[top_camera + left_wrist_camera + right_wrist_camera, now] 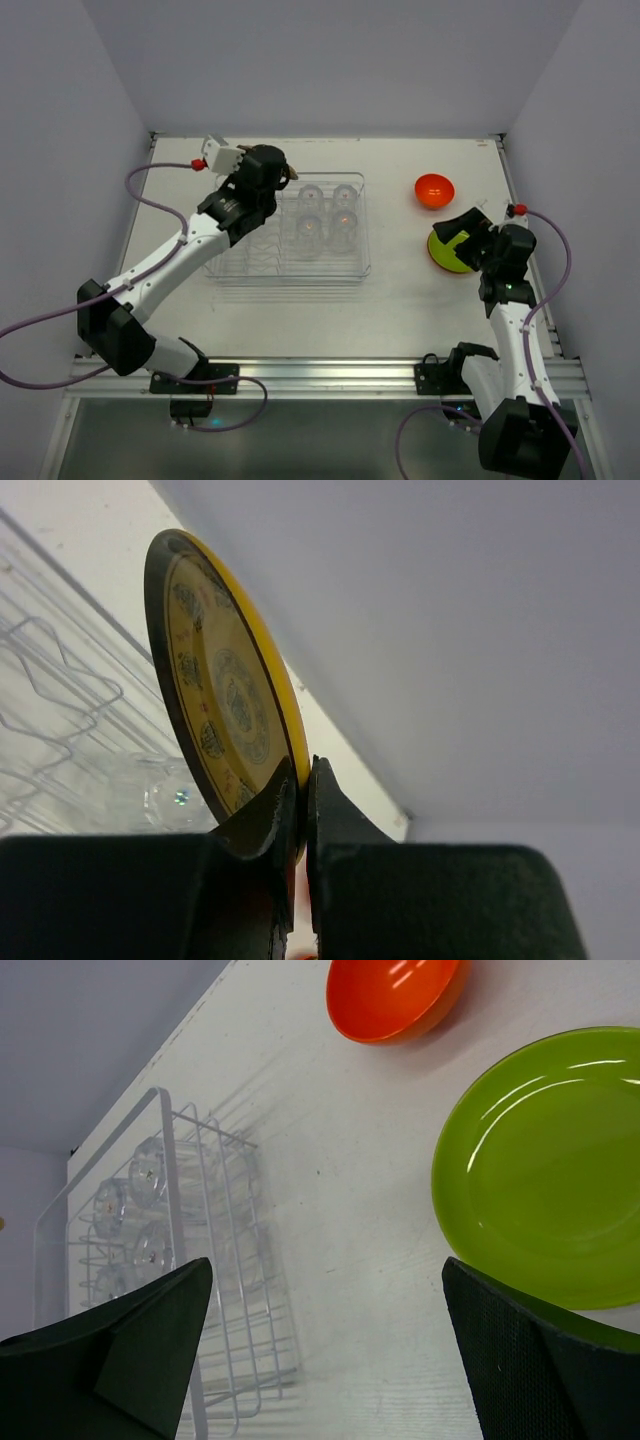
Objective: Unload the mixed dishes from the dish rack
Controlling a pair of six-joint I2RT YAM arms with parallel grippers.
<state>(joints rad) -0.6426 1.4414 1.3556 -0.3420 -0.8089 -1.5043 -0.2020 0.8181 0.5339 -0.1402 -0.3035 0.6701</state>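
Note:
My left gripper [302, 770] is shut on the rim of the patterned yellow plate [225, 680], which it holds on edge above the far left part of the dish rack [290, 280]. In the top view the gripper [285, 178] hides most of that plate. Several clear glasses [327, 212] stand in the rack's right half. The orange bowl [435, 189] and the green plate [447, 257] lie on the table to the right of the rack. My right gripper [325, 1265] hangs open, holding nothing, over the green plate's [550, 1160] left edge.
The rack's wire dividers [60, 720] on the left side stand bare below the held plate. White walls close in the table on the left, back and right. The orange bowl [395, 995] sits just beyond the green plate.

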